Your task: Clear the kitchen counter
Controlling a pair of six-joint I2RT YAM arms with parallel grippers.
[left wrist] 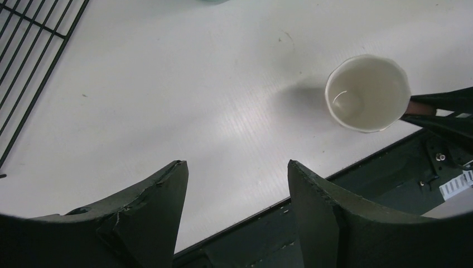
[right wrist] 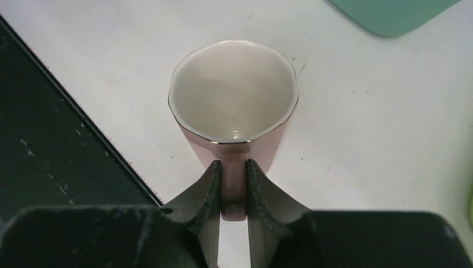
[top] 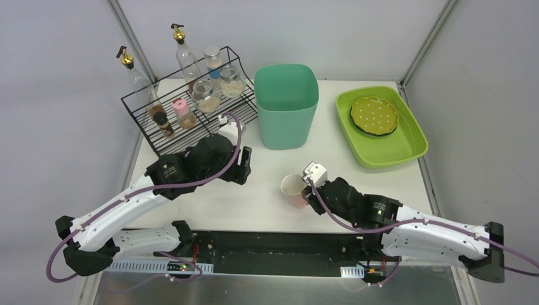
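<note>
Mug [right wrist: 233, 100], pink, clamped in right hand [right wrist: 234, 170]

There was one counter [top: 210, 203], one rack [top: 191, 135], one bin [top: 286, 108], one tray [top: 389, 152] and one mug [top: 292, 189]. The containers numbered seven: two bottles [top: 136, 79] [top: 185, 57], three jars [top: 213, 60] [top: 232, 82] [top: 206, 96] and two shakers [top: 185, 113] [top: 163, 121], and one plate [top: 375, 115] showed, though whether another lay beneath it could not be told. Two arms were present, one left arm [top: 127, 203] and one right arm [top: 432, 232], with two grippers between them, one left gripper [left wrist: 237, 167] and one right gripper [right wrist: 233, 164], each of two fingers.
</note>
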